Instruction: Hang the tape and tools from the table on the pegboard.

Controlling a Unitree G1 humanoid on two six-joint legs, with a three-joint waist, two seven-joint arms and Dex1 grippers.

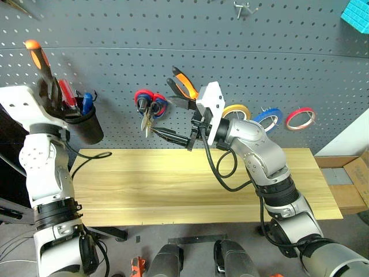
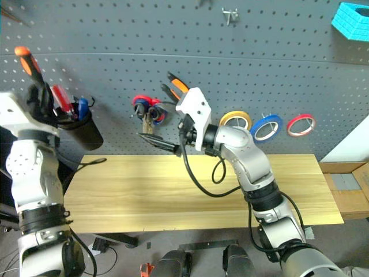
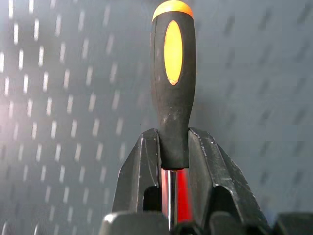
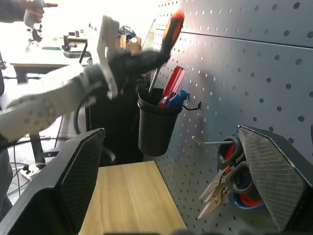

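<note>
My left gripper [image 1: 51,92] is shut on the black lower handle of the orange-and-black screwdriver [image 3: 173,73]. It holds the screwdriver upright over a black cup [image 1: 86,126] on the pegboard [image 1: 115,34], with the shaft reaching down into the cup [image 4: 155,128]. My right gripper [image 1: 174,120] stands open in front of the board, nothing between its fingers. Just past it, red-and-blue-handled scissors hang on a hook. The pliers [image 1: 182,84] show above that gripper against the board. The blue tape [image 1: 268,118] hangs on the board. The table [image 1: 173,184] lies below.
A red and a blue screwdriver [image 4: 172,90] stand in the cup. A yellow tape ring [image 1: 235,110] and a red one [image 1: 300,118] flank the blue tape. A bare metal hook [image 1: 242,8] and a teal block [image 1: 357,15] sit high on the board. A cardboard box [image 1: 357,179] is at the right.
</note>
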